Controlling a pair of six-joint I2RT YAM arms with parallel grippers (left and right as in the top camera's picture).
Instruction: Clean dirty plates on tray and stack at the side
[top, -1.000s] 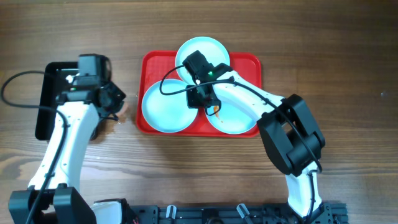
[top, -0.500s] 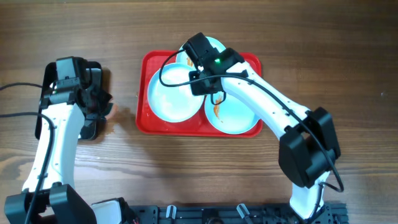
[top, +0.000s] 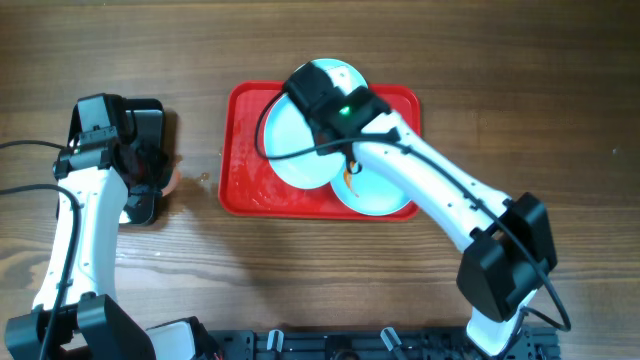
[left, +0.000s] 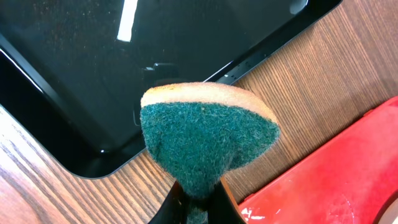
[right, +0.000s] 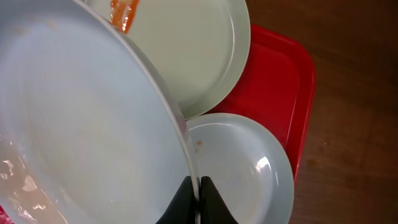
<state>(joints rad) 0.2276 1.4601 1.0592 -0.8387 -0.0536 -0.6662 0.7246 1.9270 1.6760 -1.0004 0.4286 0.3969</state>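
My right gripper (right: 199, 194) is shut on the rim of a pale blue plate (right: 87, 124), which it holds tilted above the red tray (top: 240, 170). Overhead, this held plate (top: 295, 145) hangs over the tray's middle, with the right gripper (top: 338, 150) at its right rim. A second plate (right: 193, 56) with an orange smear lies beyond it. A third plate (right: 242, 168) lies below. My left gripper (left: 199, 200) is shut on a green-and-yellow sponge (left: 208, 137), left of the tray. Overhead, the left gripper (top: 160, 176) is at the black tray's right edge.
A smaller black tray (top: 150, 112) lies on the wooden table to the left of the red tray, partly under my left arm. Wet streaks show on the red tray's bare left half (top: 245, 185). The black tray (left: 93, 74) fills the upper left wrist view.
The right gripper has raised the left plate off the tray and carried it right and back, over the other two. The left arm has swung left with the sponge.
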